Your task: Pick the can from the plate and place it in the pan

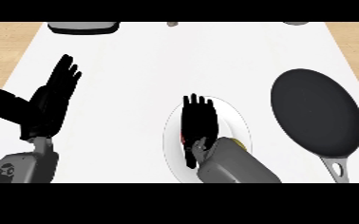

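Can [184, 137]: lying on the white plate [235, 116], almost wholly hidden beneath the right hand [198, 123]; only a red sliver is showing at the hand's left edge, so its long axis and heading cannot be told. Right hand: fingers pointing away over it; whether they are closing on the can cannot be told. Left hand [52, 97]: resting open at left, fingers straight. Pan [314, 114]: sitting right of the plate, handle running off the lower edge.

The counter [175, 66] is plain white, edged by pale wood grain at both sides. The plate [235, 116] is white. The pan [316, 111] is matte black with a grey handle. Both hands, left [52, 95] and right [198, 121], are black on grey forearms. A sliver of red shows beside the right hand, and a bit of yellow by its forearm.
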`<state>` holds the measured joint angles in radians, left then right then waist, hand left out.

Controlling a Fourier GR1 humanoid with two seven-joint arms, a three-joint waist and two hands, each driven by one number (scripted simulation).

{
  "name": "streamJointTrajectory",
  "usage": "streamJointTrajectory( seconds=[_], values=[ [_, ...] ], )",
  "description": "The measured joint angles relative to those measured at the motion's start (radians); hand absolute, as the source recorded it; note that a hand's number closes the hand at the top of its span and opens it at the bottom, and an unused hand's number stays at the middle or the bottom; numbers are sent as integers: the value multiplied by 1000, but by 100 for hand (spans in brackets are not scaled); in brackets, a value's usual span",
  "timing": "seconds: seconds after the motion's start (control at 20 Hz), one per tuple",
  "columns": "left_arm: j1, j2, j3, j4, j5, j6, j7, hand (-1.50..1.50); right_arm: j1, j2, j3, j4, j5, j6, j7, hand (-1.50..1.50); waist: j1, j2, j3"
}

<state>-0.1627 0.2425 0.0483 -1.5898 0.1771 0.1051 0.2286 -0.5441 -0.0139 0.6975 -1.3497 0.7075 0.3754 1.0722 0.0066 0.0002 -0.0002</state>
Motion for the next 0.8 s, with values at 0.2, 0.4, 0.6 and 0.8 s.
streamJointTrajectory(
  seconds=[0.2,0.4,0.6,0.8],
  values=[
    [4,-18,-6,-3,-15,3,-2,0,8,3,-11,32,26,-25,-27,-150,-1,0,0],
    [-8,-27,-1,7,-22,-2,1,0,7,5,2,91,26,-78,-49,-150,0,0,0],
    [-12,-39,-2,-5,-33,3,12,0,-15,7,11,162,-12,-123,-61,150,2,0,0],
    [6,-40,4,-26,-36,-10,18,0,-11,10,38,196,-5,-163,-114,150,2,0,0]
  ],
)
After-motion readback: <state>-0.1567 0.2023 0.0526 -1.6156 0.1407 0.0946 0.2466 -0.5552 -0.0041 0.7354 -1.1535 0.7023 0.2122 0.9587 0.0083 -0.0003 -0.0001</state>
